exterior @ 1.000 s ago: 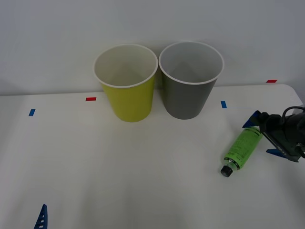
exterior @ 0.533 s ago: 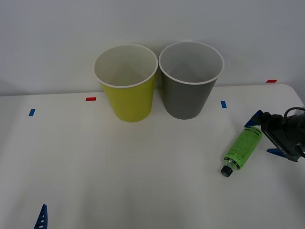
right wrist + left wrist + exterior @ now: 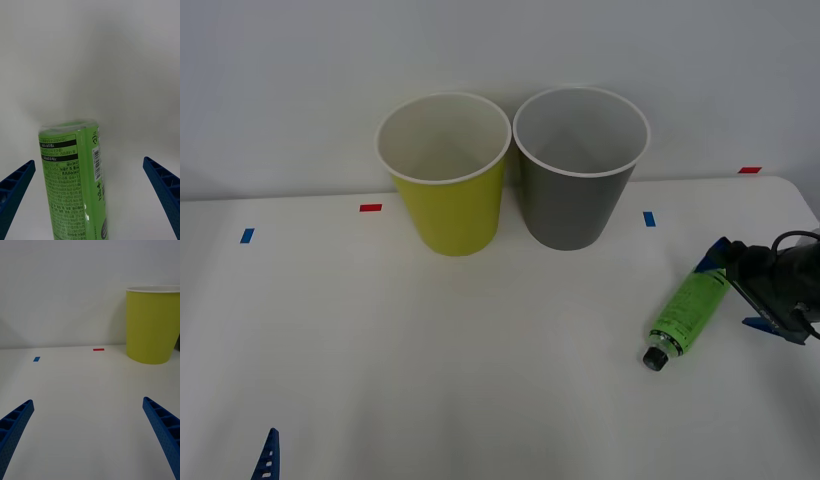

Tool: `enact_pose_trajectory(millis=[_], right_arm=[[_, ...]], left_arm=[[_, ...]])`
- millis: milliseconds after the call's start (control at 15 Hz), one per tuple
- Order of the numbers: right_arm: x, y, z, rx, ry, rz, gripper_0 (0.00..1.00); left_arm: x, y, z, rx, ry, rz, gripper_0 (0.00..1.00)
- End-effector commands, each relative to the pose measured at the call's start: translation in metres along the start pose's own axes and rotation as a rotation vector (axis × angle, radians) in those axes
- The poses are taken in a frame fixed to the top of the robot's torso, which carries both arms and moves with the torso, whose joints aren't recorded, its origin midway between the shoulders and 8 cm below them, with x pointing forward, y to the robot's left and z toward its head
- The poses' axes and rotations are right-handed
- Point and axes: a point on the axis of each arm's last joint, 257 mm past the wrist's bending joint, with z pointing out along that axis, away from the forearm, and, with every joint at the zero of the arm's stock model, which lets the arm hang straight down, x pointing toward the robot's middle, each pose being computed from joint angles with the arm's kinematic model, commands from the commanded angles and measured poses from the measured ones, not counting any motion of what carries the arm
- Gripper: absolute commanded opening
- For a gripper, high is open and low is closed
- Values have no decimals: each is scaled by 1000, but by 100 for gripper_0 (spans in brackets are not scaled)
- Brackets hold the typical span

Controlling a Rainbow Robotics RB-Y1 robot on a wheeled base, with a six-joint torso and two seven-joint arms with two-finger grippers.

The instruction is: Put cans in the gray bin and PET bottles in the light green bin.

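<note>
- The white table (image 3: pixel 480 350) carries every task item; small red and blue tape marks sit along its far half, apparently as placement references.
- The light green bin (image 3: pixel 446 180) and the gray bin (image 3: pixel 578 175) stand upright side by side at the far edge, rims touching or nearly so. Both mouths face up and look empty, so either can take a drop from above.
- The right gripper (image 3: pixel 733 293) sits low at the table's right edge, fingers spread wide. In the right wrist view the blue fingers (image 3: pixel 15 187) stand either side of the bottle's base end without touching it, a stance judged to be a pre-grasp.
- The left gripper (image 3: pixel 90 438) waits at the near left corner, likewise spread and holding nothing, facing the back wall left of the light green bin.
- The PET bottle (image 3: pixel 690 312) lies on its side, well apart from the bins, black cap toward the robot. It is not yet sorted; its destination is the light green bin.
</note>
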Motion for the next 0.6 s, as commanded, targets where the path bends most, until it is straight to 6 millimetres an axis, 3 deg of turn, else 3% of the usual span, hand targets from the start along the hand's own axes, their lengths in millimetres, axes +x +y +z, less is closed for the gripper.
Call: enact_pose_trajectory(millis=[67,267,600], right_arm=[[4,2,3,-7,7,16,100],[4,6,12,-39,8,40,100],[4,-4,19,-16,15,30,100]], left_arm=[[0,0,0,0,0,0,100],[0,0,0,0,0,0,100],[0,0,0,0,0,0,100]])
